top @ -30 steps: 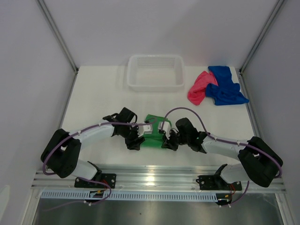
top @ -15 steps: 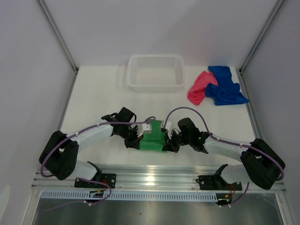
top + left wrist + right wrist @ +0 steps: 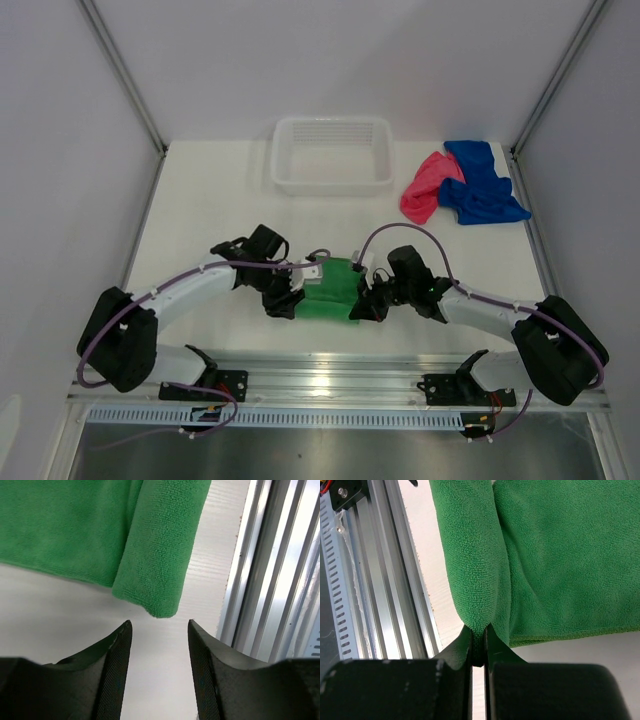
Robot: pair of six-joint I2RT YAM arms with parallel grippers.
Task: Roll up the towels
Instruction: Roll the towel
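White shells on left arm (image 3: 190, 285) and right arm (image 3: 485, 312), chunky black joints (image 3: 265, 245) behind left gripper (image 3: 159, 625) and right gripper (image 3: 478, 630), purple cable (image 3: 395, 226) looping back from each, the fingers (image 3: 112, 675) matte black, finely textured inside.

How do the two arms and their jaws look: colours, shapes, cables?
The left arm and the right arm have white links and bulky black joint housings. A thin purple cable runs along each. The jaws are matte black, with finely textured inner faces.
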